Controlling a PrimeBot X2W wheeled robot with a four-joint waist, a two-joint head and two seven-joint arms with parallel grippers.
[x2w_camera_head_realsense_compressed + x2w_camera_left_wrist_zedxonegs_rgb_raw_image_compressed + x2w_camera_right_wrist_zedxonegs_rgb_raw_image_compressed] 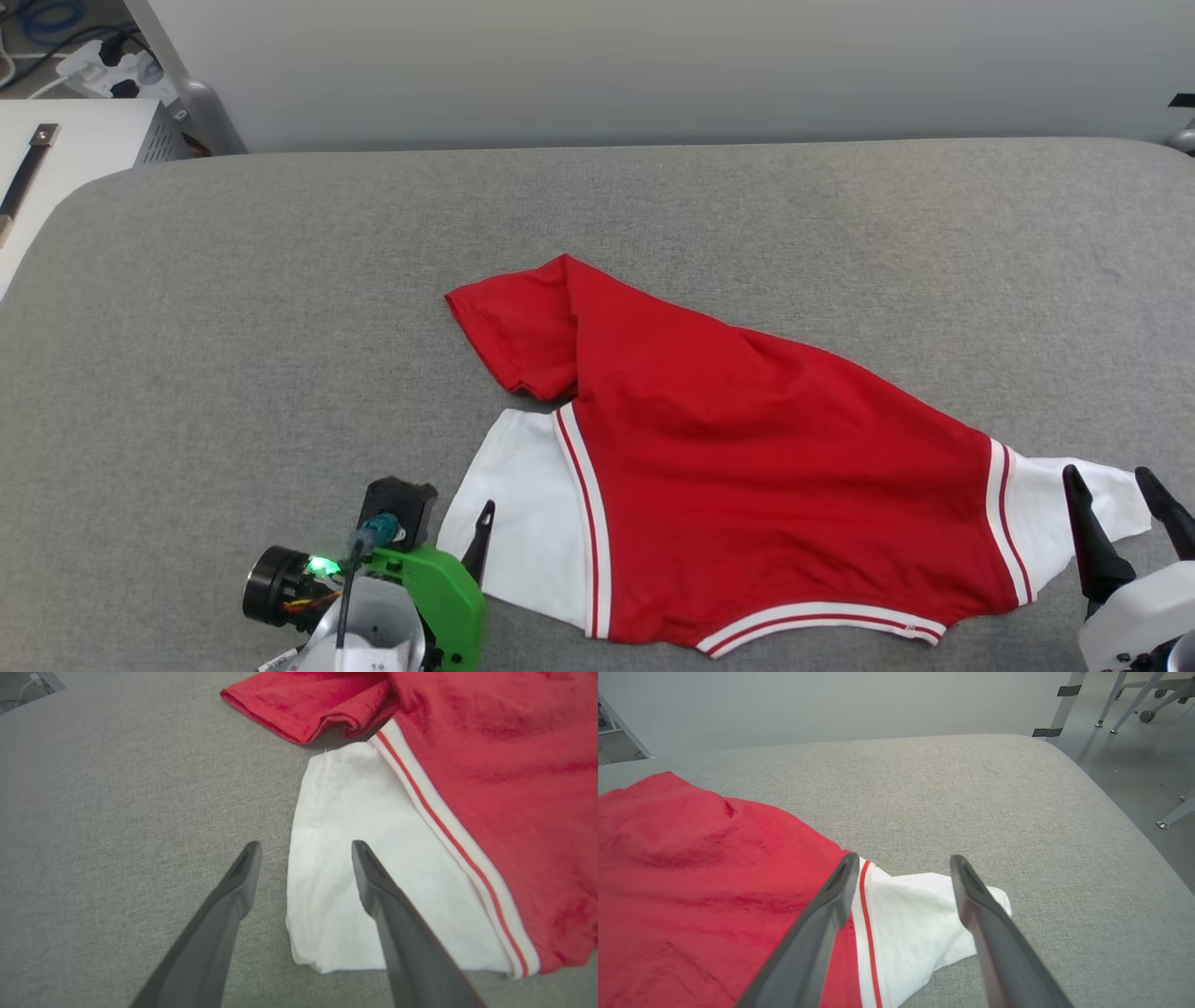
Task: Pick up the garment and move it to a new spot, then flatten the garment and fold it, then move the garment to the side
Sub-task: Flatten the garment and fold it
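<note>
The garment (747, 448) lies spread across the middle and near side of the grey tabletop (280, 327), red body up, no lettering showing on this face. Its far left corner (513, 336) is folded over on itself, a red flap doubled onto the cloth beneath. Striped trim (822, 621) runs along the near edge. Left gripper (306, 843) is low at the near left, fingers spread wide with nothing between them; in the left wrist view one finger (233, 891) sits over bare tabletop and the other over the left white sleeve (336, 812), so the pair straddles the sleeve's outer hem. Whether either tip touches the cloth, I cannot tell. Over on the other side, the right gripper (1106, 476) is also wide apart and empty, hovering at the right white sleeve (906, 914); in the right wrist view one finger (822, 924) lies across the red-and-white striped seam and the other over the sleeve's crumpled outer end. A pale wall (653, 65) stands behind the tabletop, and a power strip (112, 65) sits on the floor at the far left.
</note>
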